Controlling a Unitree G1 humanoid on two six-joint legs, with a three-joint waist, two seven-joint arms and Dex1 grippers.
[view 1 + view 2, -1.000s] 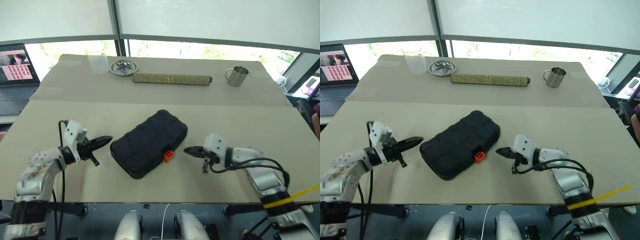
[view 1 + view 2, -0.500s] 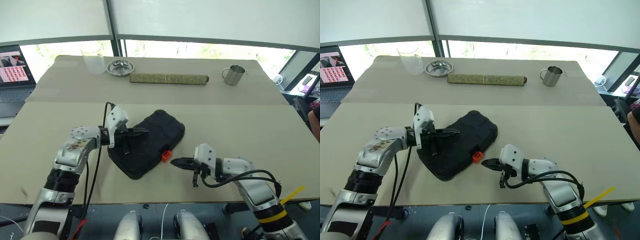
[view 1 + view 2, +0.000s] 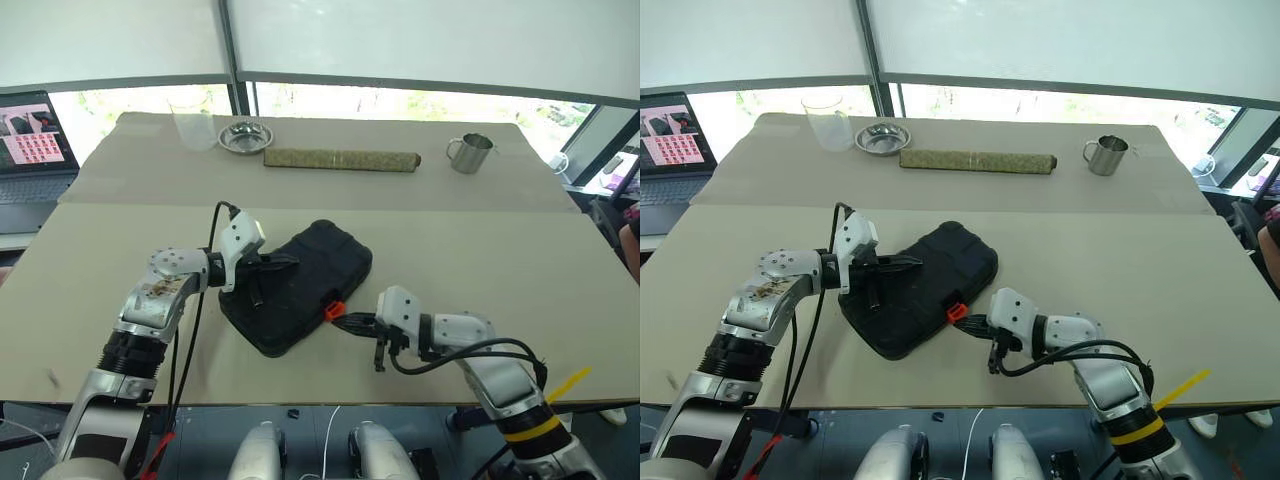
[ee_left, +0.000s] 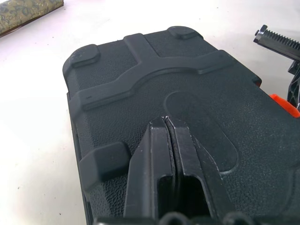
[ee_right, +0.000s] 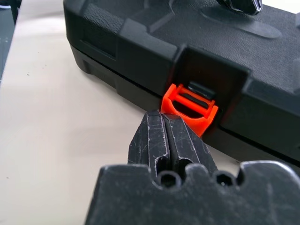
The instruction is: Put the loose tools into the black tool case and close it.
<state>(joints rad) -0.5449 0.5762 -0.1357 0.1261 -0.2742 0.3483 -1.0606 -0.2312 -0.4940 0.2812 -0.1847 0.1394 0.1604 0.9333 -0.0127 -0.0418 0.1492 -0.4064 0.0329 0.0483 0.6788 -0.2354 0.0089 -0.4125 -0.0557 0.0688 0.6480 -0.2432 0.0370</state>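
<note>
The black tool case lies closed on the beige table, its lid down. Its small orange latch sticks out of the near right edge and looks flipped open in the right wrist view. My left gripper is shut and rests over the lid's left part, its fingertips against the lid. My right gripper is shut, with its tips right at the orange latch. The loose tools are out of view.
Along the far side of the table stand a clear cup, a small metal bowl, a long rolled mat and a metal mug. A laptop sits beyond the left edge.
My left arm has swung in from the case's left side and now lies over the lid. My right gripper has slid left up to the orange latch.
</note>
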